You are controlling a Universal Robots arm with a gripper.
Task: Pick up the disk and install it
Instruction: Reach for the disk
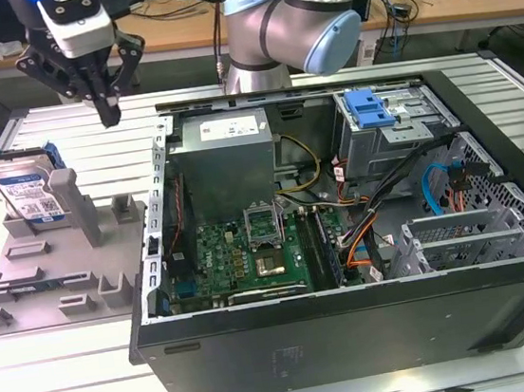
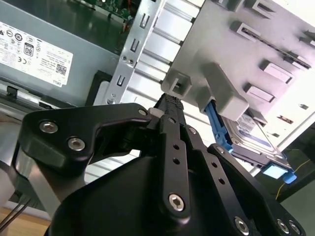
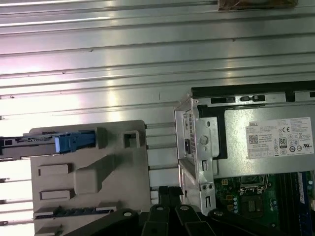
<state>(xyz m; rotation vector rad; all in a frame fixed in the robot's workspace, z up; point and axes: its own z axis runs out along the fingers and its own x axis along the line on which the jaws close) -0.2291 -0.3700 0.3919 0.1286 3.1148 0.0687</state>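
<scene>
The disk point(image 1: 24, 187), a silver drive with a white-and-blue label in a blue carrier, stands on edge in a grey holder block point(image 1: 52, 279) at the exterior view's left. My gripper point(image 1: 109, 114) hangs above the table between the holder and the computer case, higher than the disk and toward the exterior view's right of it. Its fingers are shut together with nothing between them. In the second wrist view the fingertips point(image 2: 170, 104) point toward the holder's corner, with the disk point(image 2: 256, 147) off to one side. The first wrist view shows the disk point(image 3: 54, 144) edge-on in the holder.
An open computer case point(image 1: 356, 337) lies on the slatted metal table. Inside are a grey power supply box point(image 1: 225, 153) with a white sticker, a green motherboard point(image 1: 250, 250) and a drive bay with a blue latch point(image 1: 371, 108). The arm's base point(image 1: 289, 30) stands behind the case.
</scene>
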